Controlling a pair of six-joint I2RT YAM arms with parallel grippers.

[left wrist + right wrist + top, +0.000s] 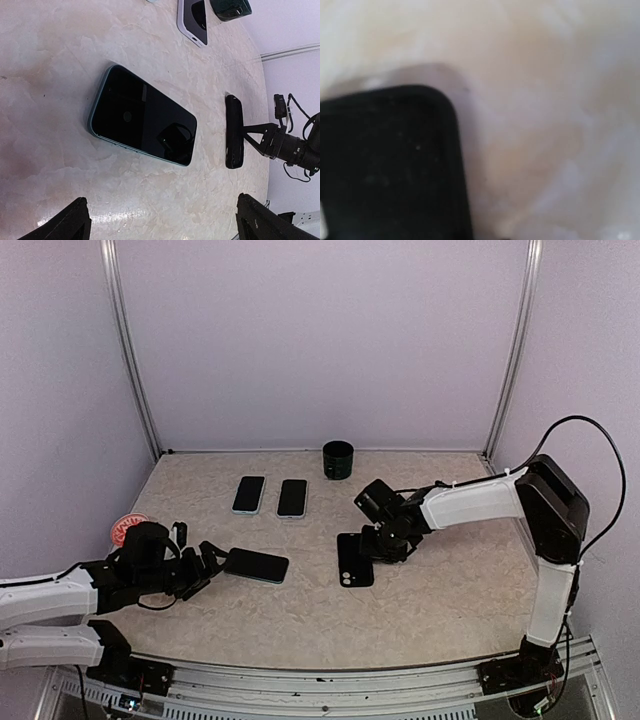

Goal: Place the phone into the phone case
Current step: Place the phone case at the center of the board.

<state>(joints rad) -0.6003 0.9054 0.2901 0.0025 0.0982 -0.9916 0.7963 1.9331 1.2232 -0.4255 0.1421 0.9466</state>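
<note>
Top external shows nothing fitted yet: phone (256,565) lies apart from black case (354,561); left pincer (208,562) gapes empty, right pincer (385,545) unreadable.

Table (300,630): phone (256,565) lies flat; phone case (352,568) flat at its 3 o'clock, apart. Handset (249,494) at 12 o'clock, second handset (292,498) just beside; cup (338,459) at 1 o'clock, rearmost.

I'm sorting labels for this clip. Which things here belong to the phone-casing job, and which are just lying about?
Job:
teal-edged dark-screened phone; flat black phone case.

Lying about:
pale-blue-rimmed phone at the back; white-rimmed phone beside it; dark round cup; pink round object at the left edge.
</note>
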